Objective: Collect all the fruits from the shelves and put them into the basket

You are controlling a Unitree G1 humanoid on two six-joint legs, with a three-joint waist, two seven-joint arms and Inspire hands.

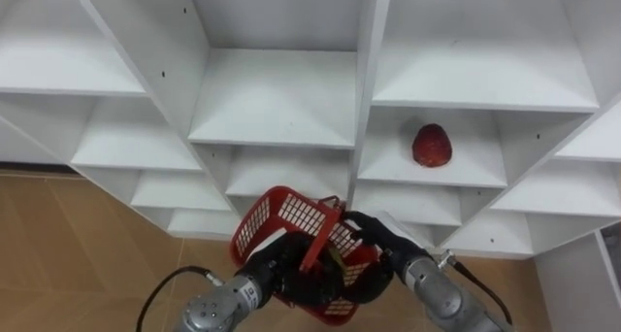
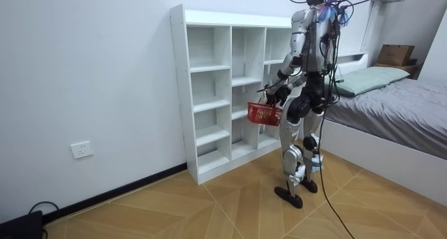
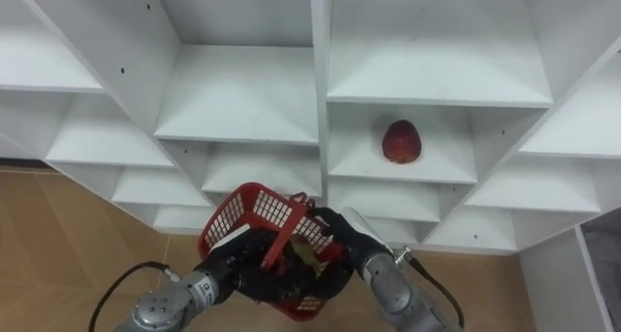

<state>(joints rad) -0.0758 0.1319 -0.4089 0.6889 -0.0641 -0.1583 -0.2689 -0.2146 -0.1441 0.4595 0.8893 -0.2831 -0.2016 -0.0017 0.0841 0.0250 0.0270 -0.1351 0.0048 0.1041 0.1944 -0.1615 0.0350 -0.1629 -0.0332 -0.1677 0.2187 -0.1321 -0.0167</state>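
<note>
- Step in hand: the collecting, by my read. A red fruit (image 1: pixel 432 145) sits on a closet (image 1: pixel 277 99) shelf, above the basket (image 1: pixel 277 215) and off to its right, well apart from it and not yet picked.
- Basket is out in front of the robot, below the shelves. The left hand (image 1: pixel 277 269) is at its near left side with fingers curled, gripping it.
- Right hand (image 1: pixel 378 240) is over the basket's right rim, reaching down inside. Whether it grips anything, I cannot tell.
- Next move, as I judge it: the right hand has to come up out of the basket and go up and right of it to that fruit. The left hand should keep the basket level and close beneath, so the drop is short.
- Watch the upright closet panel just above the basket. It lies between the basket and the fruit's compartment, and a hasty reach could clip it.
- Hard to make out: a yellowish shape (image 1: pixel 336 258) inside the basket, half covered by the handle and the hands. It may be a fruit, though I cannot say.
- Basket floor is mostly hidden, so its load is unclear.
- Room view: the robot stands upright, facing the closet, with the basket at hip height.
</note>
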